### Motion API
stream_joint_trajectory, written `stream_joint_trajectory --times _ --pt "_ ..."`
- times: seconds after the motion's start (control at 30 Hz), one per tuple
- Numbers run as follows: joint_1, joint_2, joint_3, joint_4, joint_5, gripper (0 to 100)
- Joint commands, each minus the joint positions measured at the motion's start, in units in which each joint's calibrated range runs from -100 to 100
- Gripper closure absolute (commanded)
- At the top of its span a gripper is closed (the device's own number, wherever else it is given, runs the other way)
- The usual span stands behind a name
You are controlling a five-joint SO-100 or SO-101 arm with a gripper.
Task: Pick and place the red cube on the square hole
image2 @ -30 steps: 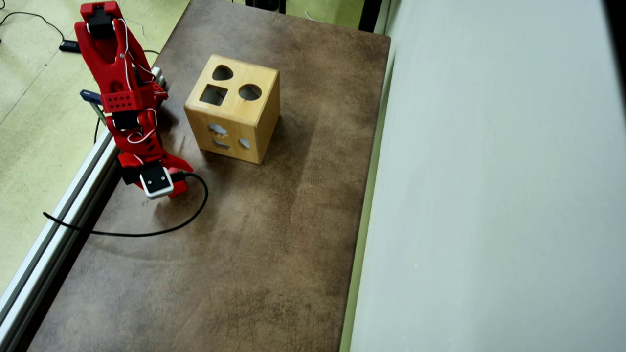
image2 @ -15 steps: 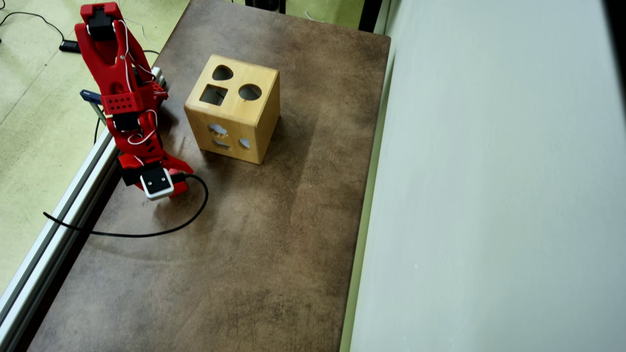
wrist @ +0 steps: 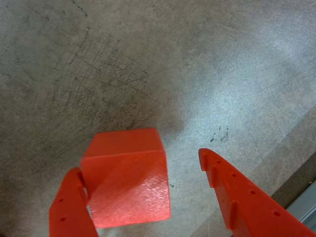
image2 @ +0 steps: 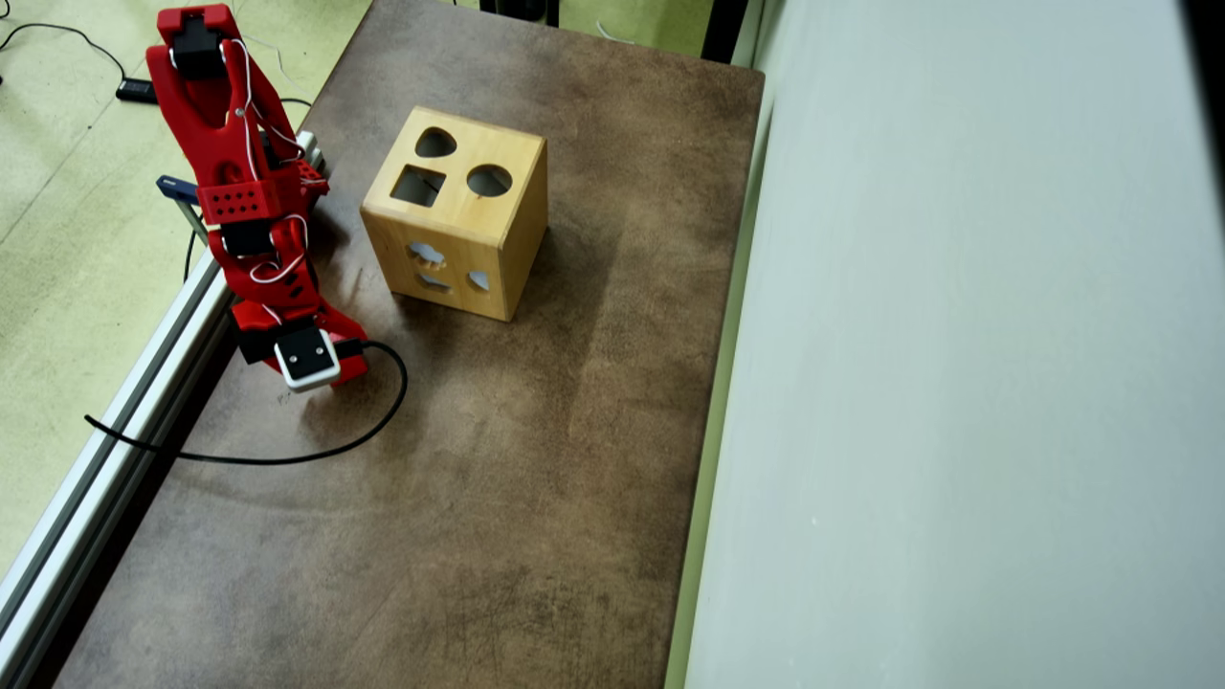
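Jaws spread wide around 1 red cube (wrist: 129,177), ungripped; 1 square hole (image2: 418,186) tops the wooden box (image2: 498,251).

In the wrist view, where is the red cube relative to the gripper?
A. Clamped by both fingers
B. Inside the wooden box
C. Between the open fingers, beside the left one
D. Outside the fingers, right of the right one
C: in the wrist view the cube lies on the table between the gripper's spread fingers, against the left one, with a clear gap to the right one.
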Motion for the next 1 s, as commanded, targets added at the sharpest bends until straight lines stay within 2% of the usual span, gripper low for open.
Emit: stream_joint_trajectory --times 0.0,0.97 --pt "-0.21 -1.41 -1.74 0.1 -0.2 68" --pt "0.09 -0.56 -1.65 0.18 -0.24 90"
